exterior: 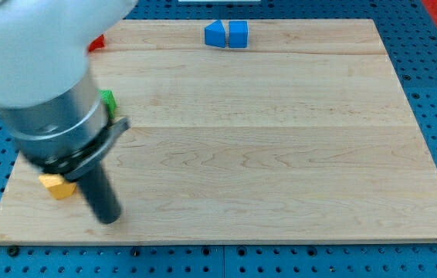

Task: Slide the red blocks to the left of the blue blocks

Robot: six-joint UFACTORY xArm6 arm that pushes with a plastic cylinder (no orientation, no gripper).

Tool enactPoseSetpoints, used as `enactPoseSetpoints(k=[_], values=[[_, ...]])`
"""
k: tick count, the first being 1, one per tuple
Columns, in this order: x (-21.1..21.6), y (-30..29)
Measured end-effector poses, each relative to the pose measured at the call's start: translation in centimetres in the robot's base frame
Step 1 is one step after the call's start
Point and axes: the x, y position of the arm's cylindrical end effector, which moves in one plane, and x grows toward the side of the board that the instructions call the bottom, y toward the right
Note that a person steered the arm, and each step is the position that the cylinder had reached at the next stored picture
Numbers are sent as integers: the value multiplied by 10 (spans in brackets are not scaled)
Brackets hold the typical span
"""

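Red shows only as a sliver, the red block peeking out from behind my arm's blurred housing near the board's upper left corner; its shape is hidden, and whether a second red block sits behind the housing I cannot tell. The blue blocks stand touching each other as a pair at the view's top edge, right of the red one and well apart from it. My tip rests on the wooden board near the view's bottom left, holding nothing since it is a bare rod, just right of the yellow block and far below the red one. As I judge it, the red already lies left of the blue pair, so the step in hand is more a matter of tidying than hauling: if a closer placement is wanted, I should bring the tip round to the red block's left side and push it rightward along the top strip, gently, stopping short of the blue pair so they are not knocked. Pushing from below risks sending the red off the board's top edge, which is close. The green block sits between my tip and the red one, partly covered by the housing, and lies on a straight path upward; I would swing wide to the right of it. The yellow block is beside the tip and could be nudged by a careless start.
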Motion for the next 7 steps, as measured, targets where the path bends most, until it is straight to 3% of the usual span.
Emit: enactPoseSetpoints(k=[1,2,4,5,7], values=[[-5,-95],[-17,-140],[-29,-141],[-64,-141],[-173,-141]])
